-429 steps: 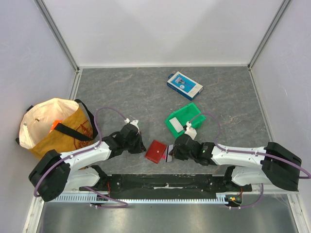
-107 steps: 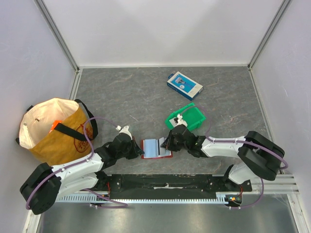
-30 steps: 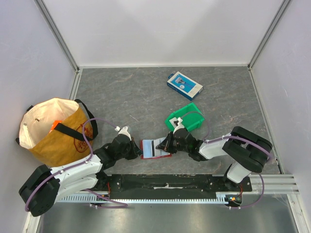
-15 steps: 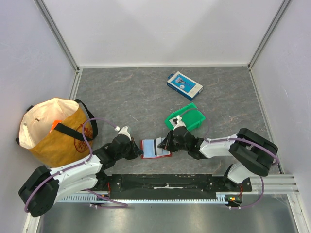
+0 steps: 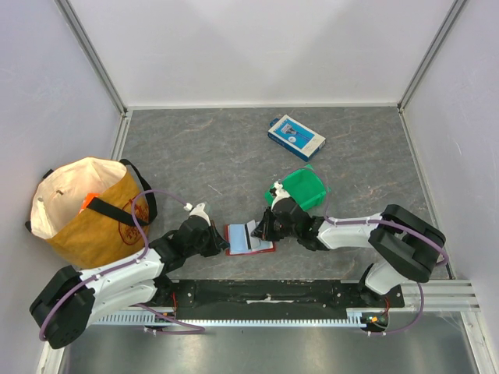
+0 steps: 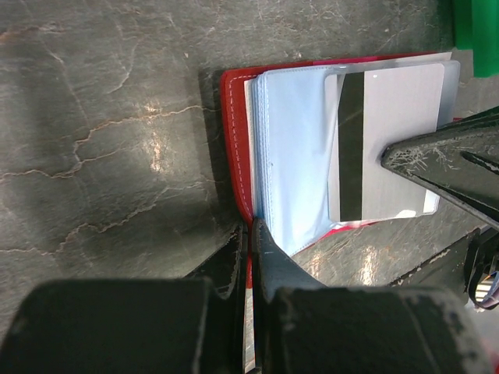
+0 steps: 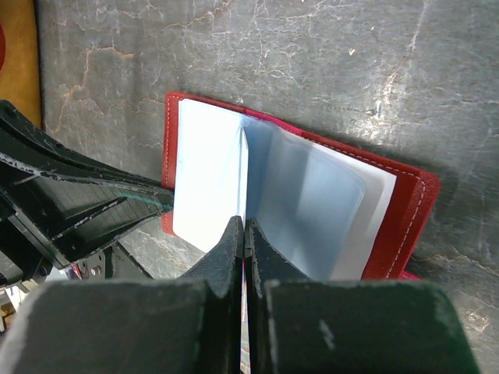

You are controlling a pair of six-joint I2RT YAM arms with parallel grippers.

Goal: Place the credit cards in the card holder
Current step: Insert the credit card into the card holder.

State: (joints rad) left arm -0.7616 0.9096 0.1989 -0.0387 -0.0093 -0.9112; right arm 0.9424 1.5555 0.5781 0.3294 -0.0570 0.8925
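Note:
The red card holder [image 5: 234, 241] lies open near the table's front edge, its light-blue sleeves fanned out [image 6: 292, 156]. My left gripper [image 5: 221, 241] is shut on the holder's red edge [image 6: 251, 234] and pins it down. A pale credit card with a black stripe [image 6: 386, 140] rests over the sleeves on the holder's right side. My right gripper [image 5: 263, 229] is shut on that card's edge [image 7: 244, 231]. In the right wrist view the holder's red cover [image 7: 413, 206] shows behind the sleeves. The right gripper's fingers [image 6: 444, 167] reach in from the right.
A green plastic bin [image 5: 302, 189] sits just behind the right wrist, and its corner shows in the left wrist view [image 6: 475, 31]. A blue-and-white box [image 5: 296, 136] lies farther back. A yellow tote bag [image 5: 86, 206] stands at the left.
The right gripper with the card has edged slightly toward the holder's middle. The green bin behind it has stayed where it was. The left gripper has kept its hold.

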